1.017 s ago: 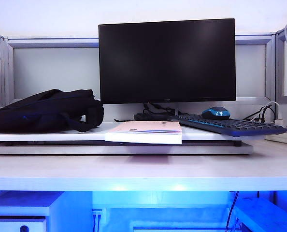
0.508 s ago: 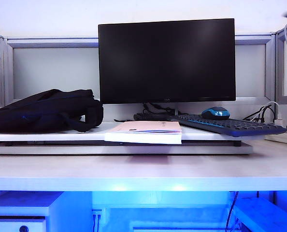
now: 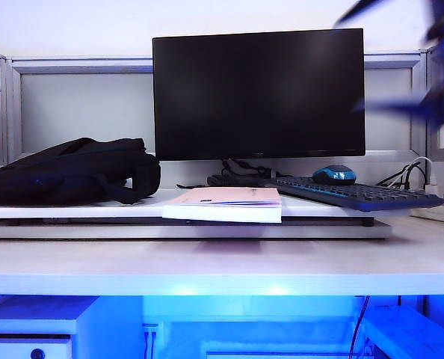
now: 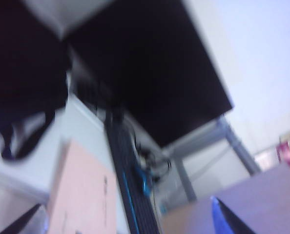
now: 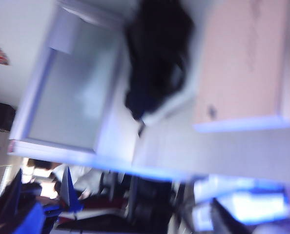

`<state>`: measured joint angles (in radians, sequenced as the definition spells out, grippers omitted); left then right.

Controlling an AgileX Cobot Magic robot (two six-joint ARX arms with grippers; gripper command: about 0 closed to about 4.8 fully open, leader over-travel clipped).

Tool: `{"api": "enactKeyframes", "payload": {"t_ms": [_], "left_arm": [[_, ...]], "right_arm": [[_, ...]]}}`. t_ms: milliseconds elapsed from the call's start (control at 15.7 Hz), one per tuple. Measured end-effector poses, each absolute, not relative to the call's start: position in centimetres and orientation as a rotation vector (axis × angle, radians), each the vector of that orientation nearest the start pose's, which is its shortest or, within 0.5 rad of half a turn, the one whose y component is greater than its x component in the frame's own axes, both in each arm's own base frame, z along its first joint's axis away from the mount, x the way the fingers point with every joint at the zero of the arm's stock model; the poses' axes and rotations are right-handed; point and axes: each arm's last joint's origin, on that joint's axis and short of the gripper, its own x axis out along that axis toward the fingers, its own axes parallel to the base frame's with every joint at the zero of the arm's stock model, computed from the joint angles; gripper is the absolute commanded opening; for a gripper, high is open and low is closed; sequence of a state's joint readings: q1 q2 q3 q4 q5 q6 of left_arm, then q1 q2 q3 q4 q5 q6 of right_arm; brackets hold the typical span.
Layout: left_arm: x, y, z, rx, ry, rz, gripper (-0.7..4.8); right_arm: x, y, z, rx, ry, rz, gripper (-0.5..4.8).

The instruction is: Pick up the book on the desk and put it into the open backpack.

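Though unseen before, right pincer (image 5: pixel 120 217) spread above keyboard (image 3: pixel 356 196); left pincer (image 4: pixel 125 222) spread, facing book (image 4: pixel 81 195).

The worktop (image 3: pixel 222 265) in front of the book (image 3: pixel 226 203) lies bare. Behind it stands the monitor (image 3: pixel 258 93), with the keyboard (image 3: pixel 353 194) at its right and the backpack (image 3: pixel 69 173) at its left.

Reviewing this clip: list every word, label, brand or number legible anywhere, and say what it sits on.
Nothing reads clearly.
Monitor: small mark at the middle of its lower bezel, too small to read.
Book: dark print and faint blue lines on the cover, too small; blurred in both wrist views.
Keyboard: key legends not legible.
Backpack: no label visible.
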<state>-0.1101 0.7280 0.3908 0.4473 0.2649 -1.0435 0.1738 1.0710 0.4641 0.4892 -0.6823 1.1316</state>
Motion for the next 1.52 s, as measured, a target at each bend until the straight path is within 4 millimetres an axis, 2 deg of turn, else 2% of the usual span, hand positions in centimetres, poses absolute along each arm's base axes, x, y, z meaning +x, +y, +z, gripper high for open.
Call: {"api": "enactKeyframes", "payload": {"t_ms": [191, 254, 318, 381, 508, 635, 762, 826, 890, 953, 1017, 1271, 1525], "left_arm": [[18.9, -3.0, 26.0, -1.025, 0.14, -0.439, 4.79], [20.1, -1.9, 25.1, -1.029, 0.18, -0.402, 4.79], [20.1, -1.5, 25.1, -1.028, 0.181, -0.402, 4.79], [20.1, -0.6, 25.1, -1.028, 0.171, -0.383, 4.79], [20.1, -0.2, 25.1, -1.028, 0.169, -0.378, 4.79], [20.0, 0.4, 25.1, -1.027, 0.168, -0.377, 4.79], [20.0, 0.3, 25.1, -1.025, 0.176, -0.39, 4.79], [20.0, 0.3, 25.1, -1.025, 0.179, -0.395, 4.79], [20.0, 0.3, 25.1, -1.025, 0.179, -0.395, 4.79], [20.0, 0.3, 25.1, -1.025, 0.179, -0.395, 4.79], [20.0, 0.3, 25.1, -1.025, 0.179, -0.395, 4.79], [20.3, 0.5, 24.8, -1.031, 0.161, -0.344, 4.79], [21.8, 1.6, 23.1, -1.061, 0.222, -0.25, 4.79]], "right_arm": [[23.3, 7.0, 20.5, 1.142, 0.704, 0.698, 4.36], [26.2, 7.6, 15.0, 1.245, 0.828, 0.609, 4.36], [26.9, 7.8, 14.4, 1.253, 0.842, 0.599, 4.36], [28.5, 8.2, 14.1, 1.254, 0.835, 0.604, 4.36], [29.6, 8.5, 14.0, 1.254, 0.833, 0.607, 4.36], [31.5, 8.9, 14.3, 1.254, 0.812, 0.602, 4.36], [32.9, 9.1, 13.4, 1.255, 0.825, 0.559, 4.31], [34.0, 11.5, 13.6, 1.268, 0.869, 0.607, 4.31], [33.9, 12.2, 13.6, 1.264, 0.89, 0.611, 4.17], [34.0, 12.9, 13.7, 1.263, 0.882, 0.571, -0.08], [34.6, 13.2, 13.1, 1.241, 0.846, 0.59, -0.06], [34.7, 13.2, 13.1, 1.245, 0.826, 0.595, -0.06], [34.7, 13.2, 13.1, 1.271, 0.794, 0.628, -0.06]]}}
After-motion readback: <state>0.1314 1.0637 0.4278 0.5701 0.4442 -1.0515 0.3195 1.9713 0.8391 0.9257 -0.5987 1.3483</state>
